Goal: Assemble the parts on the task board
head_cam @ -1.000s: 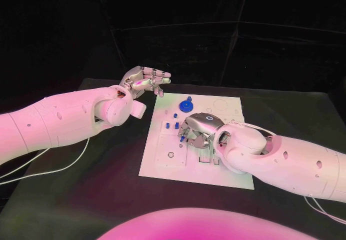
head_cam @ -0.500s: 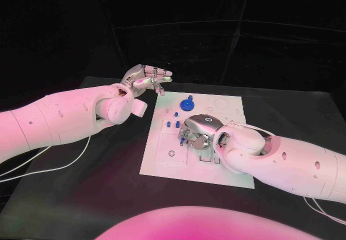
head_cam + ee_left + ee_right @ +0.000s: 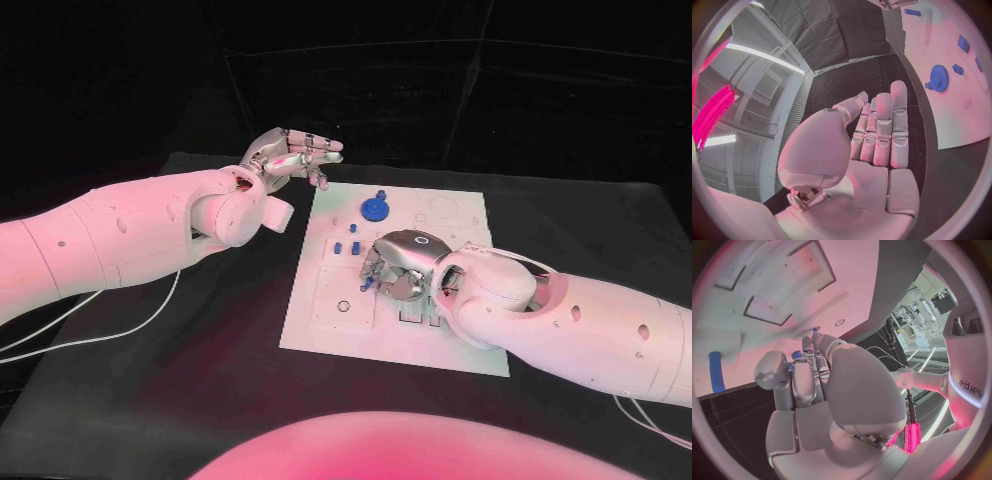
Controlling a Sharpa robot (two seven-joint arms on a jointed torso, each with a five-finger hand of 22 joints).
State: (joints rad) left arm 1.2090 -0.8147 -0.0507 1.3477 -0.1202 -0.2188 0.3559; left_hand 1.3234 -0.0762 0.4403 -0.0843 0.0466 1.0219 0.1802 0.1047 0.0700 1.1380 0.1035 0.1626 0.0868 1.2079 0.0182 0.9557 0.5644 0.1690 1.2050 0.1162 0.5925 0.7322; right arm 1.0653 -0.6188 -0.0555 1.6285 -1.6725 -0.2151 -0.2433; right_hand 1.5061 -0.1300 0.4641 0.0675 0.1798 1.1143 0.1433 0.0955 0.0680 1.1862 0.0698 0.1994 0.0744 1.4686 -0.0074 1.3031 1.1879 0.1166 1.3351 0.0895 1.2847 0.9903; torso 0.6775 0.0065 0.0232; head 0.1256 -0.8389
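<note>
On board (image 3: 329, 318), peg (image 3: 716, 371) flat

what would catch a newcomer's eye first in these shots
Probably the right hand, bent low over the middle of the white task board with a small blue part at its fingertips. Next, the blue gear near the board's far edge, and the left hand raised off the board's far left corner.

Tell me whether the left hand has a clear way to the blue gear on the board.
Probably yes. The left hand hangs over the black table just off the task board's far left corner, holding nothing, and the blue gear lies uncovered nearby. The right hand works nearer the board's middle, apart from the gear.
</note>
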